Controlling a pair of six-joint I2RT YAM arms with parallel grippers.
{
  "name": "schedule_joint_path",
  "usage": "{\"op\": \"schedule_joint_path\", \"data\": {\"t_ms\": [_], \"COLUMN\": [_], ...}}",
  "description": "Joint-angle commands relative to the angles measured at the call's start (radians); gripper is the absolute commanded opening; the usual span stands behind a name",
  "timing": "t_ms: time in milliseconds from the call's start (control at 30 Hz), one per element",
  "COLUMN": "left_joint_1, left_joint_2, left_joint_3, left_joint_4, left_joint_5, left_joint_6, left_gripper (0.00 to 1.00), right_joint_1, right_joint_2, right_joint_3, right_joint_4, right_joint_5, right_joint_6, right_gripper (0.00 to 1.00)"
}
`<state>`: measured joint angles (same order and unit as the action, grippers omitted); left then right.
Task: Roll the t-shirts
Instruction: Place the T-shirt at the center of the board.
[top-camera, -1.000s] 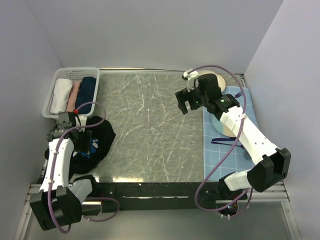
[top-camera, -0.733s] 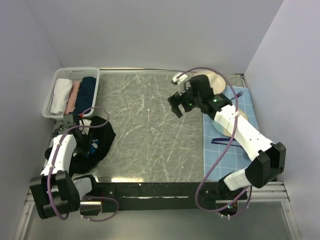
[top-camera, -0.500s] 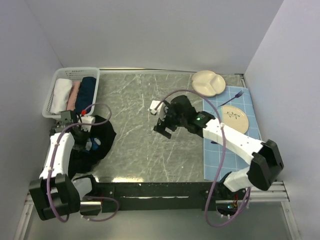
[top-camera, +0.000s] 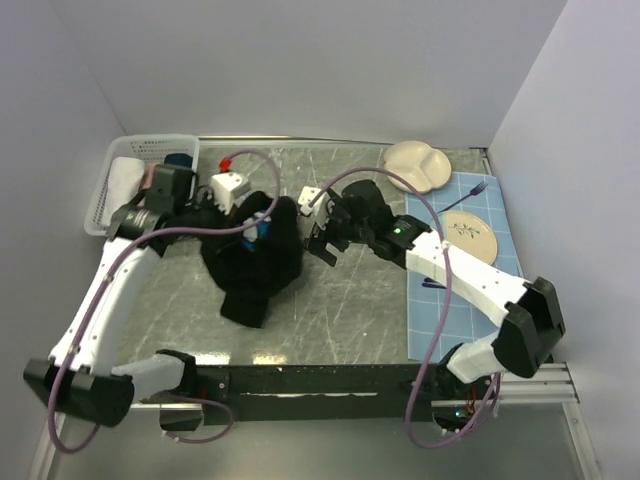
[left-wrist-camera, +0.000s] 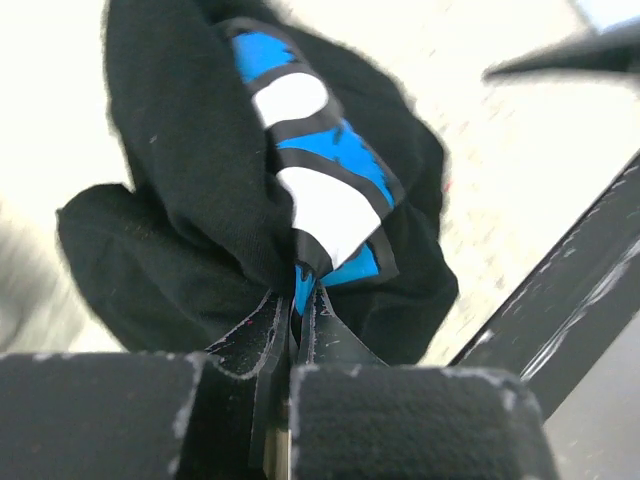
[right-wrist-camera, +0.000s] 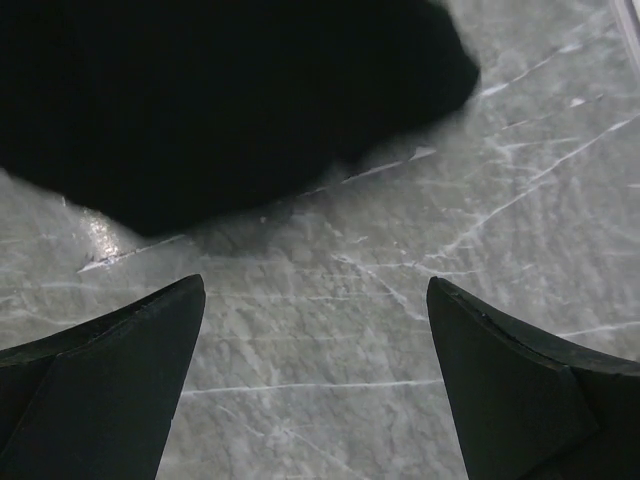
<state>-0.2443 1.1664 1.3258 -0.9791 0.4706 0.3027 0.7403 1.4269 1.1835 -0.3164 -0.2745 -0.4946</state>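
Observation:
My left gripper (top-camera: 250, 226) is shut on the black t-shirt (top-camera: 255, 265), pinching it right at its blue-and-white print (left-wrist-camera: 320, 190). The shirt hangs in a bunch from the jaws over the left middle of the marble table, its lower end above the surface. In the left wrist view the gripper (left-wrist-camera: 297, 300) has cloth squeezed between its fingers. My right gripper (top-camera: 320, 240) stands open just right of the shirt, well above bare marble. From the right wrist camera the gripper (right-wrist-camera: 315, 300) is empty, with the black shirt (right-wrist-camera: 230, 100) ahead of it. A white rolled shirt (top-camera: 122, 182) and a navy one (top-camera: 180, 160) lie in the basket.
The white basket (top-camera: 105, 205) sits at the back left, partly behind my left arm. On the right lies a light-blue gridded mat (top-camera: 470, 290) with a round plate (top-camera: 468, 235) and a fork (top-camera: 470, 192). A cream divided plate (top-camera: 418, 165) is at the back right.
My left gripper shut on the black shirt and carried it from the near left corner up and right. My right arm swung from the back right to the table's middle, still open.

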Motion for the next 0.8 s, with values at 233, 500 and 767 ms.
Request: {"op": "schedule_joint_path", "data": {"t_ms": [233,500,767], "left_joint_1": [-0.047,-0.021,0.088], "left_joint_2": [0.314,0.038,-0.122], "left_joint_3": [0.232,-0.049,-0.235], "left_joint_4": [0.175,0.113,0.135], "left_joint_5": [-0.163,-0.231,-0.153], "left_joint_6": [-0.283,-0.436,-0.493], "left_gripper": [0.84,0.9,0.88], "right_joint_1": [0.011,0.03,0.087], "right_joint_2": [-0.301,-0.2,0.015], "right_joint_3": [-0.263,-0.242,-0.124], "right_joint_4": [0.088,-0.033,-0.231], "right_joint_5": [-0.011,-0.159,-0.21], "right_joint_6": [-0.249,-0.404,-0.545], "right_gripper": [1.0,0.85,0.73]}}
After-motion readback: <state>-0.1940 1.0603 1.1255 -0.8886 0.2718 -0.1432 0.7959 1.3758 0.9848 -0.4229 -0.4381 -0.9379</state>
